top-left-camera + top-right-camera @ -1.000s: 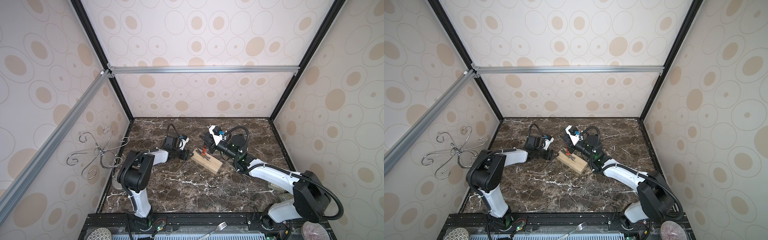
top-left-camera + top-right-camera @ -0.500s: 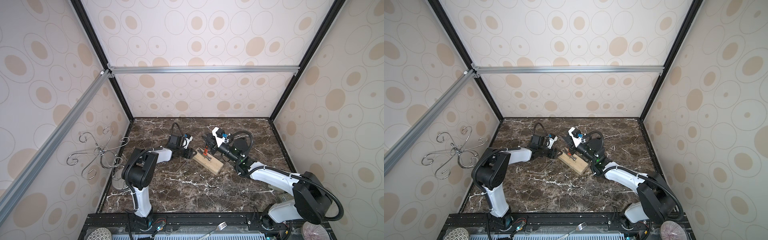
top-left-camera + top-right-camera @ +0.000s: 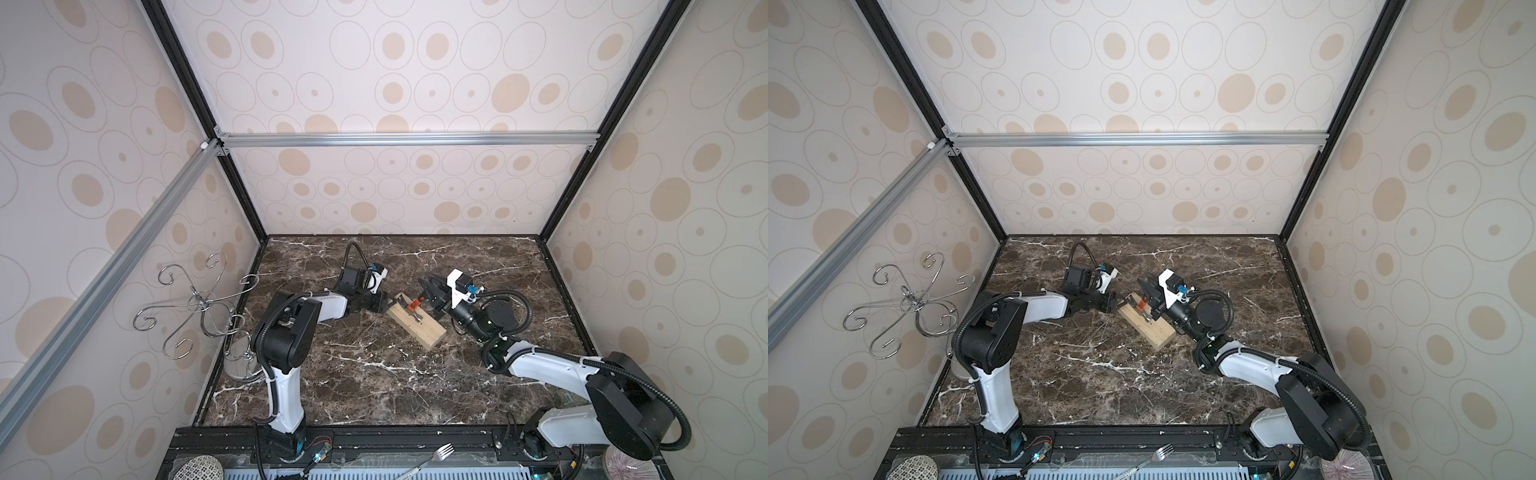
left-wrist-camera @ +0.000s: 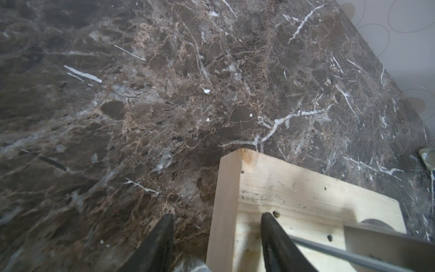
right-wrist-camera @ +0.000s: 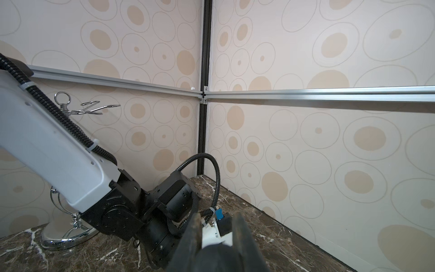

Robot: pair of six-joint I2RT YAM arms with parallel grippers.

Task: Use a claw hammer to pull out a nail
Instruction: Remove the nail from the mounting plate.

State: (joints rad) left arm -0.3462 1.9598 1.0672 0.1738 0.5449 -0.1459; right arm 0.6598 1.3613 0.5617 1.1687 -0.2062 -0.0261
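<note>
1. A pale wooden block (image 4: 306,200) is lying on the dark marble tabletop (image 4: 141,94).
2. The left gripper (image 4: 216,217) is straddling the block's edge, fingers (image 4: 270,230) standing apart.

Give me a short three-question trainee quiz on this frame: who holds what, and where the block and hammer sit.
1. Fill in: the left gripper has its jaws ___, with one finger on each side of the wooden block's edge.
2. The claw hammer is held by: A) the left gripper, B) the right gripper, C) nothing.
3. True or false: the claw hammer's head rests on the marble table, well away from the wooden block.

Key: 1 open; 2 B; 3 false, the head is over the block's top.
</note>
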